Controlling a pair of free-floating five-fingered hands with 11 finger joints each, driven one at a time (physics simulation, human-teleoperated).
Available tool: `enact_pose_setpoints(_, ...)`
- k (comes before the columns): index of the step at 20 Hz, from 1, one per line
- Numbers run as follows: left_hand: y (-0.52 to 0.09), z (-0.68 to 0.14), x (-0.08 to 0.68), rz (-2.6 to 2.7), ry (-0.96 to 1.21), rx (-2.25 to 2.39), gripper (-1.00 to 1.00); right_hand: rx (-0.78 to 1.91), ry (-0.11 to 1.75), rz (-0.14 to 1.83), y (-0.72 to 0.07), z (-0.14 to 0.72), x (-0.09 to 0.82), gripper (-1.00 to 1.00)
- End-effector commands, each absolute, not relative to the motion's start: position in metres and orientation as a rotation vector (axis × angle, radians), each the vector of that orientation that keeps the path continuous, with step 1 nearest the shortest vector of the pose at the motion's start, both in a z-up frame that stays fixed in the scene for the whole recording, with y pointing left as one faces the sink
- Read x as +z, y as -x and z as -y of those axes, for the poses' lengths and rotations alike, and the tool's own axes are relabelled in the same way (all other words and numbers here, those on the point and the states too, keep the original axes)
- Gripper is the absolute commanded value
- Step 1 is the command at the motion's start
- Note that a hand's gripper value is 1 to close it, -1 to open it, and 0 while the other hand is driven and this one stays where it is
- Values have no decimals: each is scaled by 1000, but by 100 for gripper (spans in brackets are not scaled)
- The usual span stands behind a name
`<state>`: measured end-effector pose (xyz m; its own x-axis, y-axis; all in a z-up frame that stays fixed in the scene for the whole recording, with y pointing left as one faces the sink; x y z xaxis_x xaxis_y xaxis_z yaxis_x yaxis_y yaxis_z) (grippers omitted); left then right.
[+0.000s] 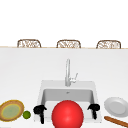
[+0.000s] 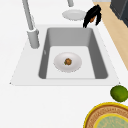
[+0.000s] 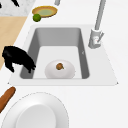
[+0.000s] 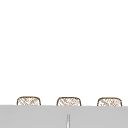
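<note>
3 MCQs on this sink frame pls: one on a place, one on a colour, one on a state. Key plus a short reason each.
1. Where does the lime lie?
A. in the sink basin
B. on the counter beside the yellow-rimmed plate
C. on the white plate

2. What colour is the big ball at the front of the sink?
A. red
B. green
C. white

3. How does the right hand stand?
A. flat on the white plate
B. closed round the faucet
C. fingers curled, holding nothing, at the sink's right edge

Key:
1 B: the left side view shows it on the counter next to that plate.
2 A: the front view shows it plainly red.
3 C: its fingers hang curled, with nothing in them.
</note>
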<state>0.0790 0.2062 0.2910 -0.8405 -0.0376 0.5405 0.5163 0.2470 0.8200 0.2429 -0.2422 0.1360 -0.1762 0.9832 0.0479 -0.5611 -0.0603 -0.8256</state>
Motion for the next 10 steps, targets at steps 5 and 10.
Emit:
enact_pose_setpoints(5, -91, -254, 307, 2072, 466, -1604, -100, 1565, 666, 874, -243, 242, 136, 0)
enact_pose_setpoints(10, -103, -289, 303, 2055, 488, -1615, -100, 1562, 667, 876, -243, 242, 136, 0)
